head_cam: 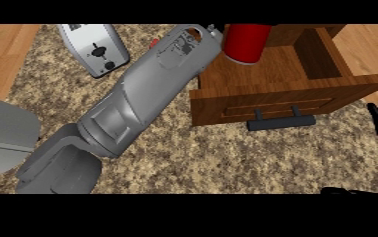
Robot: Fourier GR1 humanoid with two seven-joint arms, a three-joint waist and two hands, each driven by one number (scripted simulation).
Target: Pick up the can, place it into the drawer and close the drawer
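The red can (pixel 247 43) hangs at the top of the view, over the back left corner of the open wooden drawer (pixel 280 71). I cannot tell whether it touches the drawer's floor. My left forearm (pixel 148 93) stretches from the lower left up to the can, and its wrist ends right beside it. The left hand itself does not show, cut off by the top edge. The drawer's front panel carries a black handle (pixel 280 122). Black slivers of my right hand (pixel 347 191) show at the lower right corner.
A white and grey toaster (pixel 92 48) lies on the speckled counter (pixel 221 156) to the left of my forearm. A grey rounded shape (pixel 15 136) sits at the left edge. Wooden surfaces border the counter at the far left and far right.
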